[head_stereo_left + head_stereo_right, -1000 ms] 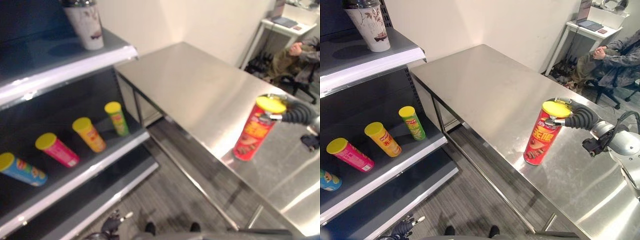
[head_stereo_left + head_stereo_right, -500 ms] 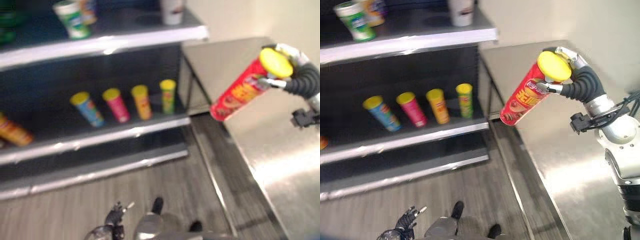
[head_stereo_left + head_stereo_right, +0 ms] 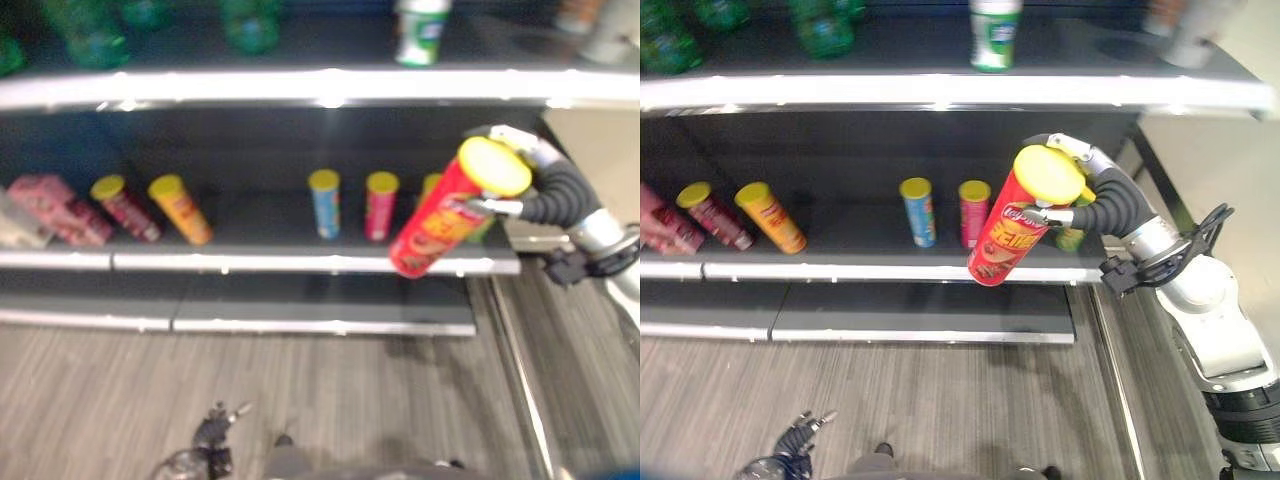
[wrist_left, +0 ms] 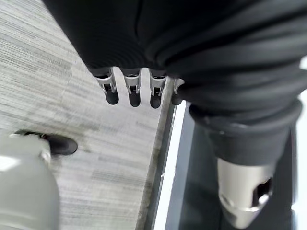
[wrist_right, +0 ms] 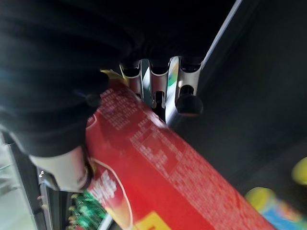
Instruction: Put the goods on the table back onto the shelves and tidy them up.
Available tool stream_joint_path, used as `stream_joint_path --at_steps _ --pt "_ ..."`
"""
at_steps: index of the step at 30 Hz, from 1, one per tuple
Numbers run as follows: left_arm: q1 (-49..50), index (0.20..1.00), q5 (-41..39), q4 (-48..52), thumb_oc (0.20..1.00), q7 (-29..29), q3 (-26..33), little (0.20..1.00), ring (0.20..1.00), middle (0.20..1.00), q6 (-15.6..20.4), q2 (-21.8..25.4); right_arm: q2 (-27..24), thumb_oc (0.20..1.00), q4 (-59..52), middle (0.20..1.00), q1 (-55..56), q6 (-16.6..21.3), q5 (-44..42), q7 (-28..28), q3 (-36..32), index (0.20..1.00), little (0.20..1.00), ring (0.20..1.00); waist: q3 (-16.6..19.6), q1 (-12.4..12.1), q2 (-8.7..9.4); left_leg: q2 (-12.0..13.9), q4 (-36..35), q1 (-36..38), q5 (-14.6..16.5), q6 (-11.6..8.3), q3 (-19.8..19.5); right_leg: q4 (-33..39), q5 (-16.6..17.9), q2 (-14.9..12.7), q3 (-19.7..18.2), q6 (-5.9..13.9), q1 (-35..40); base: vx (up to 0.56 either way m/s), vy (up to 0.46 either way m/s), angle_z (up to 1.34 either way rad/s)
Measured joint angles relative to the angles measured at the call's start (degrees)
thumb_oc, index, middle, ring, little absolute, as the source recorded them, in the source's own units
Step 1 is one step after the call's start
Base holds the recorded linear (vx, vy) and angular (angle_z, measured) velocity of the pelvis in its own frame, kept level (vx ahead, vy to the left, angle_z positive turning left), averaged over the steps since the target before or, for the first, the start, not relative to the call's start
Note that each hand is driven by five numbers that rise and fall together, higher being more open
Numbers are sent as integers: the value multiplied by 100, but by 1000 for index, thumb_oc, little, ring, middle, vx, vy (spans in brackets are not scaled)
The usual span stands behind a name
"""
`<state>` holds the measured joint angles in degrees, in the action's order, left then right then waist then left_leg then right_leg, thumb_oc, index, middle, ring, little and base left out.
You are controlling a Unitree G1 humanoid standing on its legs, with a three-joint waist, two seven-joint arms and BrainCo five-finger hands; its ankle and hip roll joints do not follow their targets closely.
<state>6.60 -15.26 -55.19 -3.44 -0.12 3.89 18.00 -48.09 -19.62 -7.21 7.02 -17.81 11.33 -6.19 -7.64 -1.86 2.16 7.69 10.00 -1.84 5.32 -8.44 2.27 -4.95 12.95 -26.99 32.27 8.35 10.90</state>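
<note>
Both hands show; right hand (image 3: 1092,195) fingers (image 5: 184,91) grip the red can (image 3: 1008,235); left hand (image 4: 139,88) fingers relaxed.

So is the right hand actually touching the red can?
Touching. In the right eye view the right hand wraps the red can near its yellow lid; the right wrist view shows fingers against it.

Bright glare along the shelf edge (image 3: 330,88), dim blurred shelf interior, soft focus
</note>
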Motion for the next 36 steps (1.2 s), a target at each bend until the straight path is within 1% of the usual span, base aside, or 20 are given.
stream_joint_path --at_steps 1,2,3,4,5,6,8,9,15,18,19,22,26,28,29,30,32,33,34,36 --pt "110 1000 118 52 1000 -46 -160 1000 1000 1000 -8 62 57 200 -15 200 65 -34 181 14 27 200 200 200 63 -91 62 -238 -66 86 -6 245 203 -363 240 -273 -289 66 -205 -87 544 39" --pt "197 1000 181 73 1000 -81 -188 1000 1000 1000 -26 66 47 200 -83 200 153 -37 201 11 4 200 200 200 60 -58 76 -339 -81 33 -51 334 291 -479 504 -348 -657 50 -315 -70 298 22" --pt "252 1000 270 45 1000 -102 -210 1000 1000 1000 -42 61 44 200 -94 200 142 -38 213 0 81 200 200 200 94 54 -47 -320 -208 24 -71 400 180 -674 532 -349 -952 17 -462 -83 411 23" --pt "244 1000 295 45 1000 -95 -231 1000 1000 1000 -78 113 42 200 -96 200 116 -38 236 7 208 200 200 200 83 144 -66 -357 -346 11 -133 515 189 -852 26 -293 -1377 281 -828 -46 250 14" --pt "219 1000 294 19 1000 -96 -181 1000 1000 1000 -87 113 34 200 -98 200 116 -33 256 9 301 200 200 200 67 141 -87 -346 -432 13 -180 557 184 -781 -296 -137 -1653 349 -978 -78 431 -12" --pt "136 1000 294 79 1000 -71 -141 1000 1000 1000 -108 113 25 200 -90 200 140 -76 330 58 495 200 200 200 -32 177 -194 -276 -597 132 -252 615 187 -702 -1038 480 -1898 308 -1254 -51 230 -16" --pt "74 1000 294 28 1000 -63 -128 1000 1000 1000 -103 131 2 200 -69 200 5 -121 323 85 731 200 200 200 -94 182 -257 -150 -764 356 -307 582 256 -652 -1344 1334 -1851 46 -1413 -78 183 -21" --pt "76 1000 292 9 1000 -46 22 1000 1000 1000 -102 134 -54 200 -39 200 -226 -118 319 86 978 200 200 200 -129 162 -163 -138 -925 583 -352 500 328 -447 -1485 1830 -1430 -411 -1407 -71 60 -25" --pt "53 1000 285 145 1000 -19 10 1000 1000 1000 -124 -125 -427 200 176 200 -837 -107 323 62 1282 200 200 200 -155 144 -129 19 -1130 676 -512 287 296 525 -1110 2192 -1516 -348 -977 -5 2 -7" --pt "99 1000 277 300 1000 -20 25 1000 1000 1000 -121 -266 -419 200 181 200 -973 -107 326 57 1319 200 200 200 -199 79 -62 -41 -779 481 -496 255 278 805 -1052 2165 -1590 -368 -881 17 53 2" --pt "104 1000 273 337 1000 -17 32 1000 1000 1000 -112 -268 -420 200 202 200 -999 -109 333 66 1379 200 200 200 -285 19 52 -128 -336 299 -487 243 265 956 -1004 2101 -1653 -405 -783 66 144 7" --pt "271 1000 267 316 1000 -14 61 1000 1000 1000 -123 -273 -422 200 232 200 -1053 -116 563 82 1502 200 200 200 -375 -91 88 -104 280 52 -307 101 142 1039 -978 1935 -1757 -466 -603 70 212 0" --pt "324 1000 268 209 1000 21 49 1000 1000 1000 -149 -249 -413 200 309 200 -1060 -117 641 93 1531 200 200 200 -390 -23 -5 501 -193 -24 -318 11 30 996 -982 1851 -1859 -476 -758 51 219 -8" --pt "272 1000 268 209 1000 28 21 1000 1000 1000 -150 -246 -410 200 516 200 -1056 -125 727 79 1576 200 200 200 -384 70 -92 940 -655 -7 -403 -130 -146 998 -990 1780 -1939 -427 -780 139 372 1" --pt "198 1000 268 245 1000 27 -1 1000 1000 1000 -150 -248 -417 200 656 200 -1048 -162 825 70 1576 200 200 200 -380 96 -224 1240 -1001 -6 -497 -281 -203 990 -992 1632 -1986 -204 -774 182 420 -1" --pt "190 1000 268 327 1000 27 -1 1000 1000 1000 -149 -248 -423 200 674 200 -1047 -175 838 61 1575 200 200 200 -363 102 -318 1287 -1083 -4 -509 -297 -266 1000 -965 1523 -2043 -57 -735 260 536 -5" --pt "216 1000 271 459 1000 25 -1 1000 1000 1000 -121 -296 -530 200 627 200 -1024 -172 852 58 1536 200 200 200 -345 148 -549 1241 -1065 52 -561 -204 -345 999 -835 1400 -2078 221 -673 196 452 2" --pt "191 1000 285 483 1000 34 1 1000 1000 1000 -144 -86 92 200 729 200 -647 -179 1054 3 1416 200 200 200 -349 188 -264 703 -981 68 -649 -400 -352 927 -808 898 -1936 116 -508 86 366 17" --pt "159 1000 293 534 1000 11 -34 1000 1000 1000 -129 105 168 200 679 200 -509 -217 1091 24 1507 200 200 200 -305 139 -56 405 -884 98 -599 -313 -324 782 -640 706 -1864 -36 -583 93 485 12" --pt "115 1000 296 559 1000 -20 -146 1000 1000 1000 -144 366 332 200 603 200 -508 -244 1279 35 1532 200 200 200 -317 89 6 73 -693 37 -445 -70 -253 698 -118 388 -1945 -195 -658 30 350 1"
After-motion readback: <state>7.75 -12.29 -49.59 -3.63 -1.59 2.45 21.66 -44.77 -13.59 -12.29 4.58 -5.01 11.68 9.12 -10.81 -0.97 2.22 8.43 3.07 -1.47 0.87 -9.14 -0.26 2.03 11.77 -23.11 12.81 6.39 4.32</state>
